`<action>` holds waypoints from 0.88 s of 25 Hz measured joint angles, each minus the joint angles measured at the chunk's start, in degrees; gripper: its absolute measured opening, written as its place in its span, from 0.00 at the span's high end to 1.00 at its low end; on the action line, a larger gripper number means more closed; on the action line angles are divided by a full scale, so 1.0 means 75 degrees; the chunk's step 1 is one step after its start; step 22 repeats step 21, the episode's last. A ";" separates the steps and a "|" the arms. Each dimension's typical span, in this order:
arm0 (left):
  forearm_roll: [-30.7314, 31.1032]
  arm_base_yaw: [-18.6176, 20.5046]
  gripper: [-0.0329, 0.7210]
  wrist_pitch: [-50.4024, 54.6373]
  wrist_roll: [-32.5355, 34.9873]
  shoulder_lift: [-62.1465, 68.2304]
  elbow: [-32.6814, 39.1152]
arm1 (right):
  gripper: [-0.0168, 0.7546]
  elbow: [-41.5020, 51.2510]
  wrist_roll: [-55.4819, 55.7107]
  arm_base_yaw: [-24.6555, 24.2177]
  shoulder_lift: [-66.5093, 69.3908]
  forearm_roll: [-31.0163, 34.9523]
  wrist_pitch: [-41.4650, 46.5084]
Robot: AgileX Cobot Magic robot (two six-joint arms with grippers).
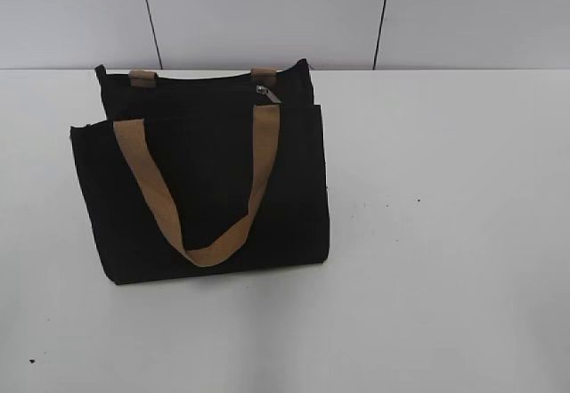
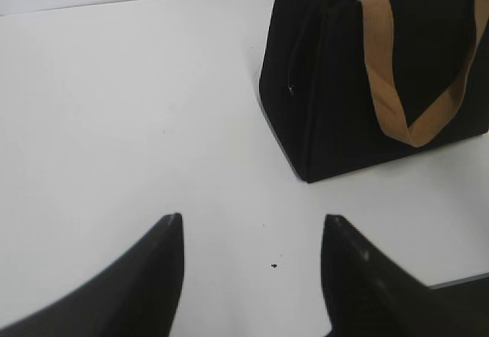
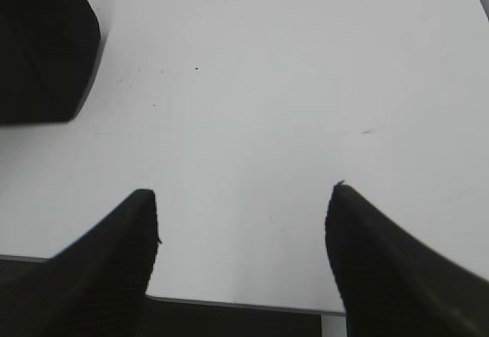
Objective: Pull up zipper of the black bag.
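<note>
Left hand [image 2: 252,234]: fingers spread, empty, over the bare counter [image 2: 114,123]. Right hand [image 3: 243,199]: likewise spread and empty.

Black bag [image 2: 336,100]: upright, ahead and right of the left hand, well apart. Soft fabric, probably light, so it needs steadying.

Zipper [image 1: 265,93]: small silver tab at the top edge, beside the tan strap [image 1: 263,157]; pinch here.

Writing: none legible.

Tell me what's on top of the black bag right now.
Along the top edge of the black bag sit the silver zipper pull and two tan strap ends. Neither gripper is there. The bag's inside cannot be seen.
</note>
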 joint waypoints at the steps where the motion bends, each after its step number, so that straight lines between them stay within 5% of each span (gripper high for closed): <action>1: 0.0000 0.0000 0.38 0.0000 0.0000 0.0000 0.0007 | 0.30 0.0000 0.0000 0.0000 -0.0025 0.0009 0.0000; 11: 0.0000 0.0616 0.41 0.0000 0.0000 -0.0030 0.0007 | 0.30 0.0000 0.0000 0.0000 -0.0025 0.0183 0.0000; 22: 0.0000 0.0630 0.41 0.0000 0.0000 -0.0030 0.0007 | 0.30 0.0000 0.0000 0.0000 -0.0025 0.0196 0.0000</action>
